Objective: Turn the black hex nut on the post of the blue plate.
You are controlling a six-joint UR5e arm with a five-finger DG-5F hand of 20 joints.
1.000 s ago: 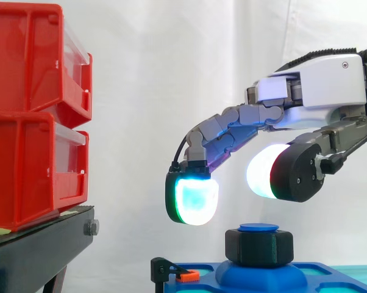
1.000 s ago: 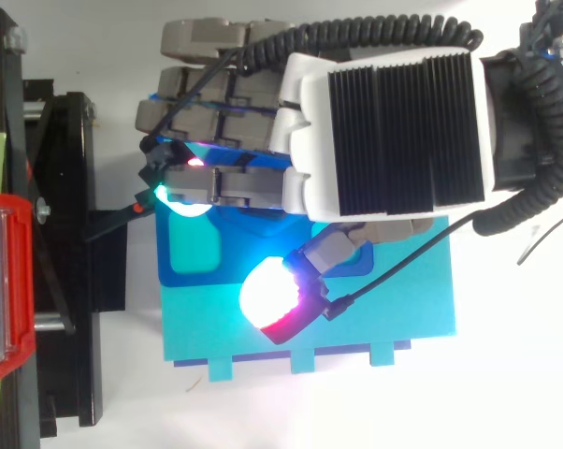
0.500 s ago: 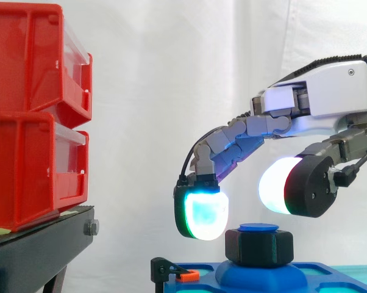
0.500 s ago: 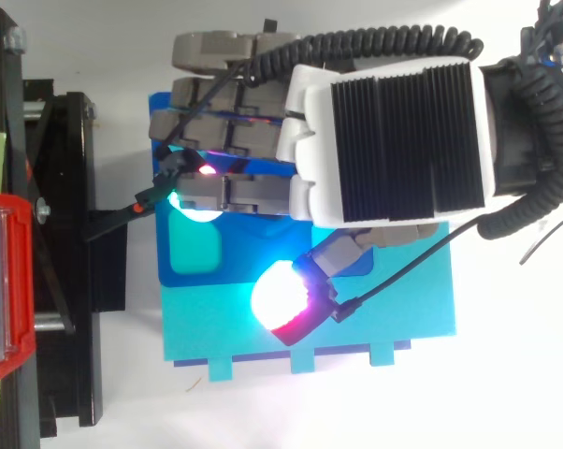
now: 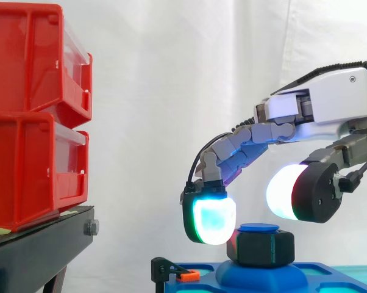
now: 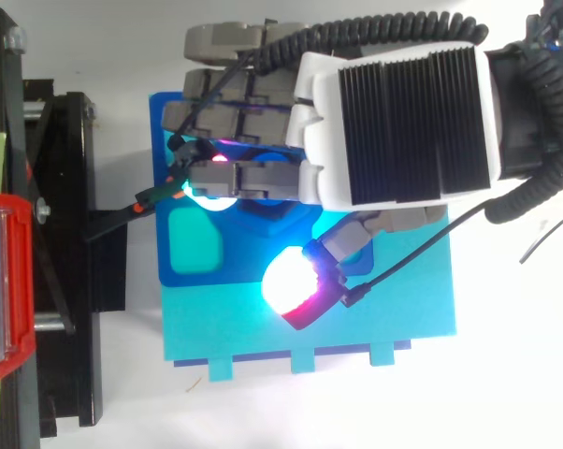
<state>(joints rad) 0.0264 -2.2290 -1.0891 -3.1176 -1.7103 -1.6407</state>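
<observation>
1. Two stacked red bins point(image 5: 31, 116) on a black stand point(image 5: 43, 247) are seen at the left edge of the side view.
2. The hand point(image 5: 320, 101) is seen reaching in from the upper right of the side view. It is loosely spread, with the fingers bent downward, and nothing is grasped.
3. The blue plate point(image 5: 263, 276) is found at the bottom, right of centre, laid on a teal board point(image 6: 403, 327).
4. The black hex nut point(image 5: 261, 247) is seated on the plate's post point(image 5: 259, 227), low and right of centre in the side view. It is judged rigid, light and smooth-faced. Two opposite flats are best pinched, since corners could slip.
5. One glowing fingertip point(image 5: 213, 220) is held just beside the nut's left side, though contact cannot be told. The thumb pad point(image 5: 286, 192) is held above the nut, apart from it.
</observation>
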